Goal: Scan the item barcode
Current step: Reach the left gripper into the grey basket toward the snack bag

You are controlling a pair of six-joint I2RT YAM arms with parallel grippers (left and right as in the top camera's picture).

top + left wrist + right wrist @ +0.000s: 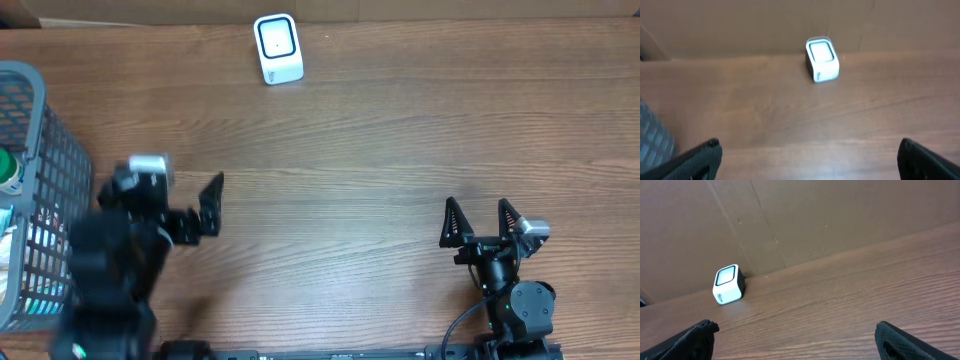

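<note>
A white barcode scanner [277,47] stands at the table's far edge; it also shows as the scanner [822,60] and the scanner [728,284] in the wrist views. Items lie in a grey wire basket [50,150] at the far left, among them a green and white one [8,171]; no barcode shows. My left gripper [168,195] hovers blurred beside the basket, open and empty, its jaws wide apart in the left wrist view [810,145]. My right gripper [478,208] rests at the front right, open and empty [796,326].
A brown cardboard wall [840,215] runs behind the scanner along the table's far edge. The basket's edge [652,132] shows blurred at the left of the left wrist view. Bare wooden table [350,170] lies between the two arms.
</note>
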